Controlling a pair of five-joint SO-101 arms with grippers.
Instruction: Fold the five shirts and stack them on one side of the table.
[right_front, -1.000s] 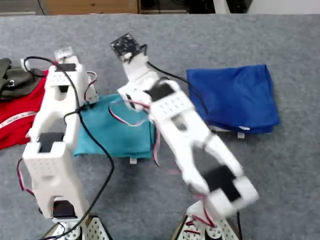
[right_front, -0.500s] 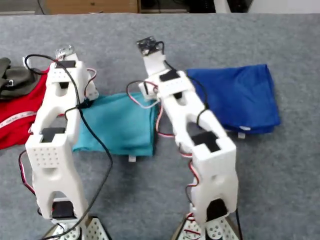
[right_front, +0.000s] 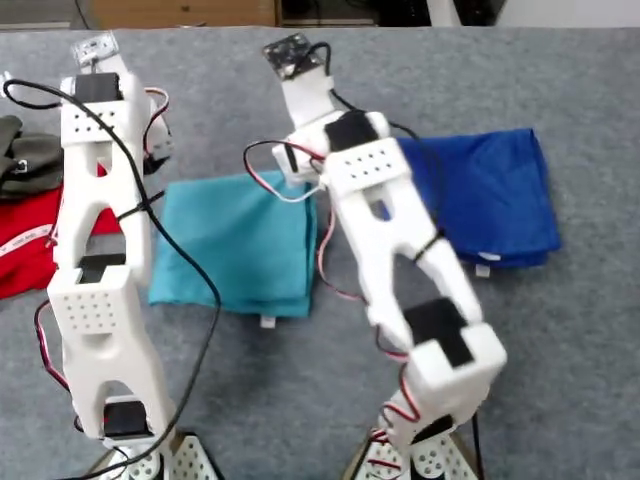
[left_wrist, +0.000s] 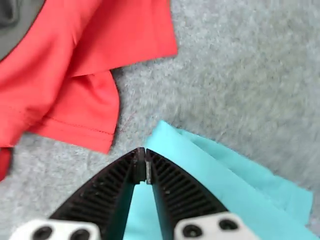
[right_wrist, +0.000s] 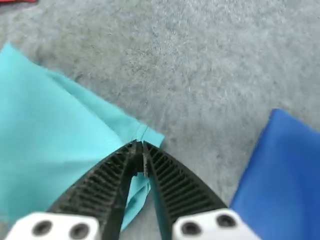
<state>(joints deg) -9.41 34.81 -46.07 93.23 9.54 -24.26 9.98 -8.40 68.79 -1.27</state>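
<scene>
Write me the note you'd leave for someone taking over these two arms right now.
Left gripper: shut, above a corner of the teal shirt, on the side of the red shirt.
Right gripper: shut, over the teal shirt's corner that faces the blue shirt.
Done: teal and blue shirts lie folded, side by side, apart.
Left: the red shirt is unfolded, a dark garment is bunched against it, and nothing is stacked yet.

grey felt table (right_front: 560, 330) carries a folded teal shirt (right_front: 245, 250), folded blue shirt (right_front: 490, 195), red shirt (right_front: 25, 245), dark garment (right_front: 25, 165).
</scene>
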